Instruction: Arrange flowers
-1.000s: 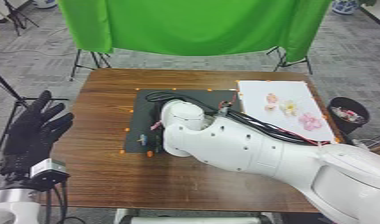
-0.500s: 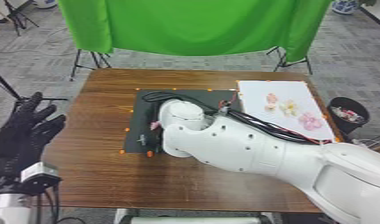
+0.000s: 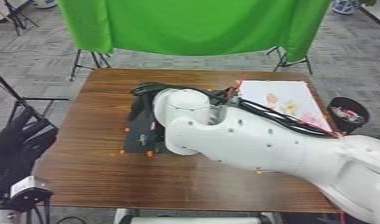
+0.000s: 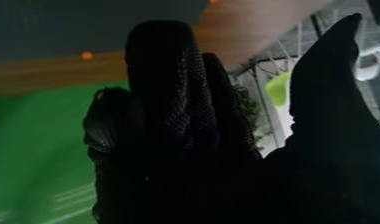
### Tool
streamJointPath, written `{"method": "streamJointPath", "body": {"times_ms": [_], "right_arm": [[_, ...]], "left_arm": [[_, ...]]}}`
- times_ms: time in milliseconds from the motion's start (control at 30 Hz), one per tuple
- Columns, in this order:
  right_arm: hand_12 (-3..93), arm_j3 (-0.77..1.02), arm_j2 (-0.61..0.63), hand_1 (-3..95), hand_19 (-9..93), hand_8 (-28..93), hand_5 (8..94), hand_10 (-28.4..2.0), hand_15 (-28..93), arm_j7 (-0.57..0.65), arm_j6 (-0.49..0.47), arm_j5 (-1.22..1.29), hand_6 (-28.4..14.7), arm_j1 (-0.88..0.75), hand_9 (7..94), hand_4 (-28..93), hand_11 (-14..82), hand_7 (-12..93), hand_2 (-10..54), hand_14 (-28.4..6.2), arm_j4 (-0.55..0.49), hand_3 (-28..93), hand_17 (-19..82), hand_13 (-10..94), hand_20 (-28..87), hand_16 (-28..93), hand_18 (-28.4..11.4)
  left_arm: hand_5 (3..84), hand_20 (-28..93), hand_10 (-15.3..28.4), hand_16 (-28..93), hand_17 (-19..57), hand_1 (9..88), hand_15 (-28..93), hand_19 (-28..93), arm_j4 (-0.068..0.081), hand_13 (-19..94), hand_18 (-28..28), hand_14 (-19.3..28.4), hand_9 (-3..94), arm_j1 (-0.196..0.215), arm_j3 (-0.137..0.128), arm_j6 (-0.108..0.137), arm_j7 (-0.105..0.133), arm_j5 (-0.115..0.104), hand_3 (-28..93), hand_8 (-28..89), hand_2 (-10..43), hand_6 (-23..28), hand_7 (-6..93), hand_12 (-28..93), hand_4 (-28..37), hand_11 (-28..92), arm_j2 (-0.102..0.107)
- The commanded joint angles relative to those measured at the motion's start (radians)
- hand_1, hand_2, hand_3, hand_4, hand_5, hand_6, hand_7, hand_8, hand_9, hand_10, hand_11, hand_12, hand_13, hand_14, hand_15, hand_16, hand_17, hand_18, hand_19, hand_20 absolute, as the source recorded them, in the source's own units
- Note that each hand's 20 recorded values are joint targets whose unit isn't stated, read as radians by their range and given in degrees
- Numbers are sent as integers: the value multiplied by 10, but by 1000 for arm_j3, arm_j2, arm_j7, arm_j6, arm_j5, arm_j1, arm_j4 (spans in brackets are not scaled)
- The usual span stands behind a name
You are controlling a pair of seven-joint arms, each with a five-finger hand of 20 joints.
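And here's the right hand (image 3: pixel 142 106), over the far left part of the dark mat (image 3: pixel 138 145), its arm slanting in across the table from the near right corner. In the right wrist view, the fingers of the right hand (image 4: pixel 182 125) stand straight and close together, with the thumb well apart from them, a wide gap between!

Now to the flowers: they're over on the white sheet (image 3: pixel 262 89) by the worktop's far right corner, well apart from that hand and to its right. One small pink flower (image 3: pixel 272 97) sits farthest back, a pale yellow flower (image 3: pixel 290 107) comes next, and a second pink flower (image 3: pixel 309 119) lies nearest the arm's black cables (image 3: pixel 273 116), which cross in front of the sheet's near part.

On the mat, nearer the robot than the right hand, there's a small grey object (image 3: pixel 142 138), too small to make out.

Over to the left hand (image 3: pixel 10 145): it's just beside the worktop's left edge, fingers extended and loosely spread, pointing away from the robot. Past the right edge stands a dark bin (image 3: pixel 335 111) with pink and white bits inside, and a green cloth (image 3: pixel 195 25) hangs beyond the far edge.
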Motion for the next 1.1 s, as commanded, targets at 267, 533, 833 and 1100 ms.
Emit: {"method": "streamJointPath", "body": {"times_ms": [267,533,833,1100], "right_arm": [[144,166,514,300,932,-82,536,-218,609,79,156,-124,-87,-138,646,-217,177,122,7,-126,-220,706,536,736,108,104,-147],[143,215,640,305,932,-79,524,-230,612,146,190,-144,-94,-193,621,-214,167,116,4,-127,-169,708,542,733,95,98,-146],[142,218,721,312,932,-81,510,-231,623,190,187,-129,-87,-193,564,-215,151,125,0,-132,-74,726,513,697,90,95,-157],[139,276,745,317,932,-83,501,-236,627,237,155,-78,-87,-254,542,-221,134,128,-4,-133,-30,734,508,685,81,83,-157]], "left_arm": [[328,39,190,-113,-74,296,545,528,-7,202,283,273,296,7,-94,-164,-166,88,630,-68,63,73,68,116,-195,236,-169],[330,33,190,-112,-69,296,538,531,-2,201,284,277,287,-48,-94,-183,-185,88,625,-66,62,75,61,118,-192,224,-176],[330,35,190,-108,-46,303,535,550,6,204,284,281,284,-51,-72,-215,-94,-3,637,-63,64,75,57,123,-178,218,-138],[330,25,189,-106,-45,301,533,556,7,204,284,280,282,-72,-48,-216,-103,9,633,-62,64,75,56,125,-181,216,-134]]}}
